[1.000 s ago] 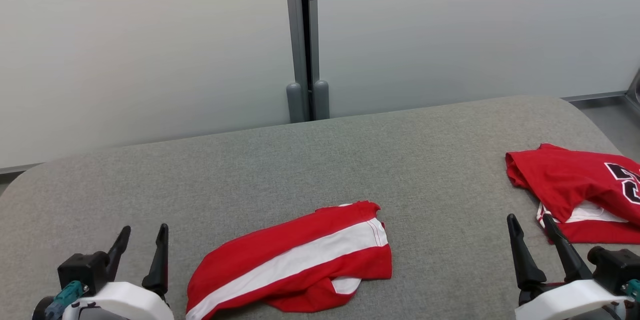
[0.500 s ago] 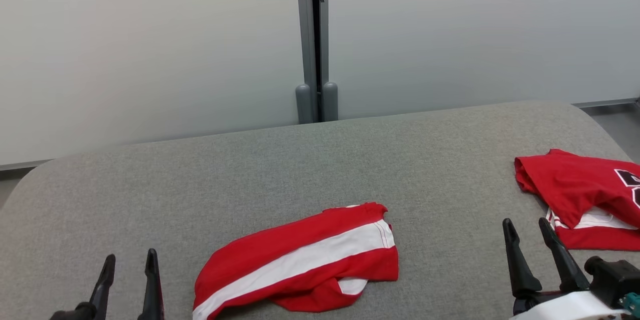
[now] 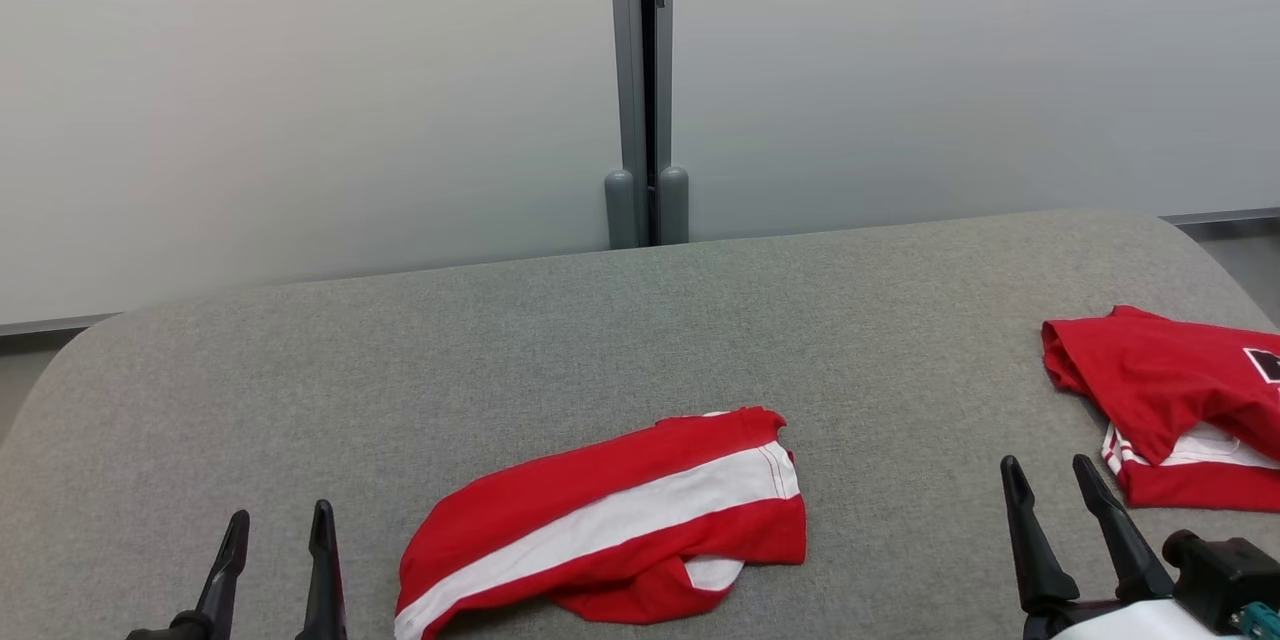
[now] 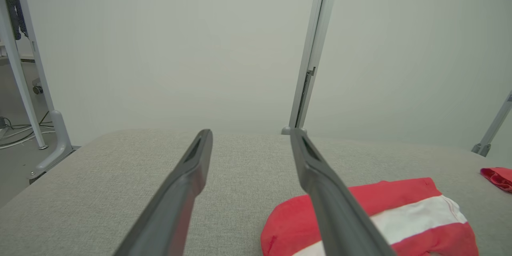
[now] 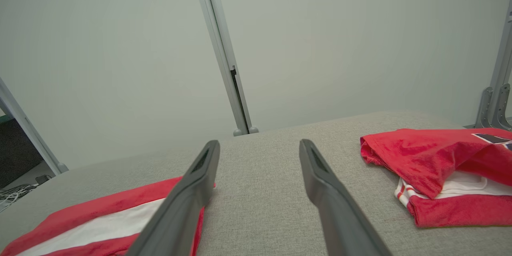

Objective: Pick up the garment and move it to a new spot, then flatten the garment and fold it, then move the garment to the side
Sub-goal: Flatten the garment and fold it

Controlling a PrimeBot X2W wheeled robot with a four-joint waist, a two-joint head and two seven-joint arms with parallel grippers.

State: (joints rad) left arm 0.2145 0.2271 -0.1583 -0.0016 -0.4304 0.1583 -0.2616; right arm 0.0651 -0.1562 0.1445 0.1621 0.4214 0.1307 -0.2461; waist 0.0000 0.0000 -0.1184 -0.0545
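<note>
step in hand, imo: the first one, the pick-up, not yet begun. left gripper [image 3: 280,520] hovers well above the near-left of the grey table [image 3: 500,350], fingers spread, nothing btwn them. right gripper [image 3: 1045,468] sits near-right, likewise spread & empty.

the garment [image 3: 610,520], red w/ a white stripe, lies bunched near the front edge of the table, roughly centre, btwn the two grippers & touching neither. it's near the left gripper, on that gripper's right. the right gripper is farther off, w/ bare table btwn. its near side is tucked under, so it's not flat.

a second red jersey [image 3: 1160,380] lies at the table's right end, just beside the right gripper. which of the two is meant i can't say for sure; the centre one is my guess.

next move calls for an arm, prob. the left as it's closer, to reach over the cloth, come down on a raised edge & close on enough fabric to lift it clear.
</note>
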